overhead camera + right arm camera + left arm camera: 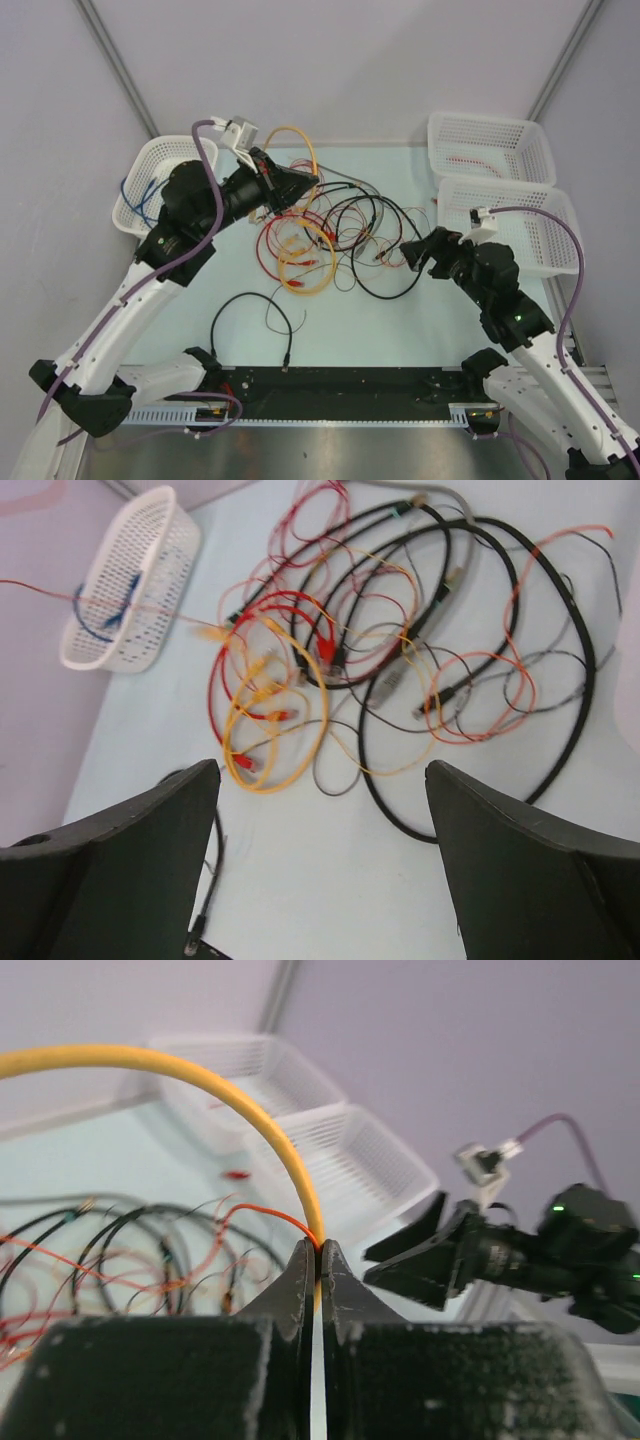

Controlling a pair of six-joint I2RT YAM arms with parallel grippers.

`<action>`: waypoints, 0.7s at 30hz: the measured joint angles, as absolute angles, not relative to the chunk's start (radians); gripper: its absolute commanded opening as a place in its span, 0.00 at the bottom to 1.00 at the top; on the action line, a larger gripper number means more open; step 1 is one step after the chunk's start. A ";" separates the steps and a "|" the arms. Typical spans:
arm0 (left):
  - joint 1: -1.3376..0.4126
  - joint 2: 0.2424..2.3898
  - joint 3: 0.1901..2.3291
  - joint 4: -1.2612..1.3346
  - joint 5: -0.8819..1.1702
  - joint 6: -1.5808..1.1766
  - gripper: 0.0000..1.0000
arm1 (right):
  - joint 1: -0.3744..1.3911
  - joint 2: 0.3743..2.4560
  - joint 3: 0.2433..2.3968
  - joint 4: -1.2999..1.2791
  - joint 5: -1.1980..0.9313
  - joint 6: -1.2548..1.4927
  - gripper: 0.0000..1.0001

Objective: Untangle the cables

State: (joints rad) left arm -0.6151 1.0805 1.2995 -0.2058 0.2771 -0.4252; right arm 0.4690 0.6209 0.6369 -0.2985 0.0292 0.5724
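Left end effector pinching yellow cable (arched), right end effector — agape

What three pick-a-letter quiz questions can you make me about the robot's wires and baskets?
1. Where is the basket holding the blue wire? A on the robot's left; B on its right; C in the middle.
2. How many white baskets are there? A one; B two; C three.
3. What is the left gripper doing? A standing wide open; B pinching the yellow wire; C lifting a basket.
Answers: 1 A, it sits at the left edge in the top view. 2 C, that one plus a far one and a near one on the right. 3 B, it is shut with the yellow wire caught at its tip.
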 measured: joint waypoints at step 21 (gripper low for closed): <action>-0.616 1.141 1.309 -0.123 0.531 -0.591 0.00 | 0.567 0.694 0.721 -0.026 -0.277 0.608 0.84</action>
